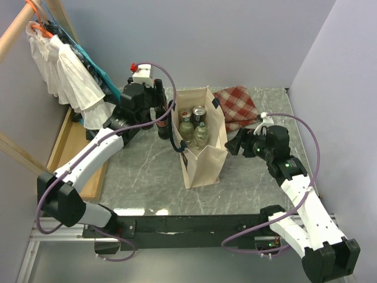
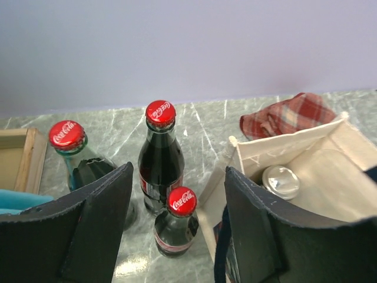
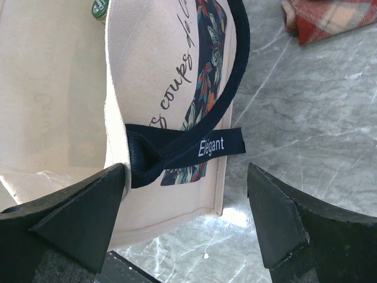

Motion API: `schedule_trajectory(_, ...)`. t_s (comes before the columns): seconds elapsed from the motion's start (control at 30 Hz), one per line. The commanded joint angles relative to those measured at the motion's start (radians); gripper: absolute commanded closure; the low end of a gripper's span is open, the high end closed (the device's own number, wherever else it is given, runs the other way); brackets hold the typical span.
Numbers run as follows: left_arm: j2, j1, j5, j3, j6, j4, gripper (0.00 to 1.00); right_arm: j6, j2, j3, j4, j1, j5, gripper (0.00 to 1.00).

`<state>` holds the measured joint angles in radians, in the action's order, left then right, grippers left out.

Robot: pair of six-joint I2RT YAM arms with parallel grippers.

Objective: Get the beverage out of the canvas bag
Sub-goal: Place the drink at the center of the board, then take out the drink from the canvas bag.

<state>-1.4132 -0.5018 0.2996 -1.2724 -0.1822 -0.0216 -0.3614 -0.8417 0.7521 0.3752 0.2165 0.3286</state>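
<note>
The cream canvas bag (image 1: 203,156) stands upright mid-table with its mouth open. Inside it are two cans and several glass bottles (image 1: 187,131). In the left wrist view the bag (image 2: 306,147) is on the right and one can top (image 2: 281,180) shows inside it. My left gripper (image 1: 155,90) is open and empty just left of the bag. It hovers over three Coca-Cola bottles (image 2: 160,154) standing on the table. My right gripper (image 1: 231,145) is open and empty at the bag's right printed side (image 3: 177,88). The navy handle (image 3: 194,144) hangs between its jaws.
A red checked cloth (image 1: 238,105) lies behind the bag on the right. A wooden tray (image 1: 66,150) sits at the left table edge under hanging clothes (image 1: 65,68). Grey walls close the back and right.
</note>
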Motion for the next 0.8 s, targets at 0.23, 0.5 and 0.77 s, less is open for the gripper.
schedule_trajectory(0.23,0.088,-0.004,-0.062,-0.103,-0.031,0.163,0.26,0.006,0.03,0.044,0.036,0.004,-0.025,0.11)
schedule_trajectory(0.5,0.134,-0.004,-0.151,-0.111,-0.056,0.207,0.19,0.002,0.042,0.05,0.048,0.006,-0.028,0.1)
schedule_trajectory(0.77,0.157,-0.004,-0.214,-0.142,-0.074,0.279,0.06,-0.005,0.066,0.032,0.045,0.004,-0.031,0.1)
